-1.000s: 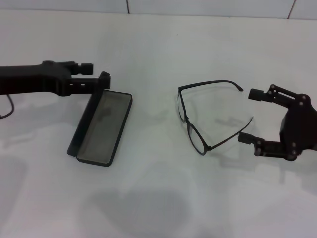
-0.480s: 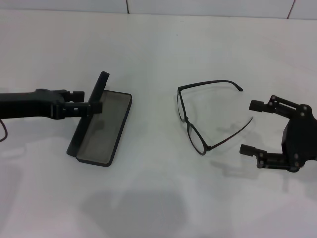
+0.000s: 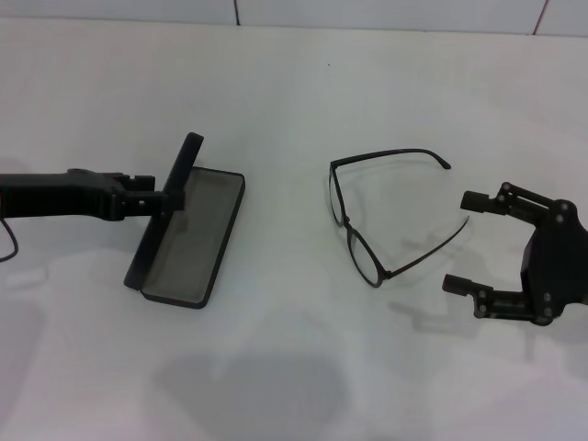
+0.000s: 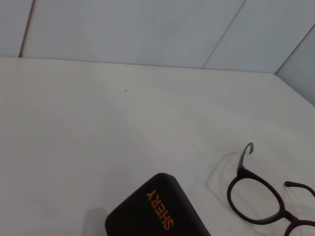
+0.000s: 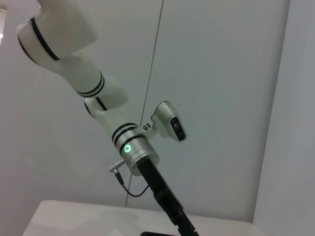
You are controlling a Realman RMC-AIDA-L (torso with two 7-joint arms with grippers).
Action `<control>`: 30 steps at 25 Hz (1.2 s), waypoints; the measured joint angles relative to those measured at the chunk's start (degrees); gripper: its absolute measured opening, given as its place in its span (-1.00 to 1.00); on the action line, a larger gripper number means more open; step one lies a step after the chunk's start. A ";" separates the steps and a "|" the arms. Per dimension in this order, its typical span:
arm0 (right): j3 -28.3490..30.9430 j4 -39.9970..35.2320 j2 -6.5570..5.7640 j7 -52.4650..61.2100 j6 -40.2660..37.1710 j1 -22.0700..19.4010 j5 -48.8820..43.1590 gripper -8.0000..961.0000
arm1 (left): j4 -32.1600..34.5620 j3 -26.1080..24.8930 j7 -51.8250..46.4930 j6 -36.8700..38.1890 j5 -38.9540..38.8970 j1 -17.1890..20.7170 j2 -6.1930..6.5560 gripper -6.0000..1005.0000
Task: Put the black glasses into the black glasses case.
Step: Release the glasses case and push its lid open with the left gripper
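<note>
The black glasses (image 3: pixel 348 226) lie unfolded on the white table right of centre, with both temple arms pointing right. They also show in the left wrist view (image 4: pixel 240 173). The black glasses case (image 3: pixel 193 234) lies open at the left, grey lining up. Its lid (image 3: pixel 163 211) stands on edge along the left side, and the orange "SHERY" lettering shows in the left wrist view (image 4: pixel 160 209). My left gripper's open fingers straddle the edge of the lid. My right gripper (image 3: pixel 459 241) is open and empty, high above the table.
The white table (image 3: pixel 294 367) stretches all around, and a tiled wall edge runs along the back. The left arm (image 5: pixel 125 145) shows far off in the right wrist view.
My left gripper has moved from the lid's far end to its middle. My right gripper has drawn a little nearer to me, still open. The glasses have not moved.
</note>
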 joint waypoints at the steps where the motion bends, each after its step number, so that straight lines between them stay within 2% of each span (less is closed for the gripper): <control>1: 0.00 0.03 0.00 -0.02 0.00 0.00 0.07 0.77 | 0.00 0.00 0.00 -0.19 0.03 -0.08 0.00 0.51; 18: 0.00 0.12 0.00 -0.45 -0.06 -0.66 0.26 0.77 | 2.54 0.00 -3.35 -7.09 6.32 -4.81 0.17 0.42; 30: 0.00 0.22 0.03 -3.18 -2.28 -1.04 0.25 0.77 | 2.76 0.08 -5.49 -7.38 7.62 -7.45 0.61 -0.35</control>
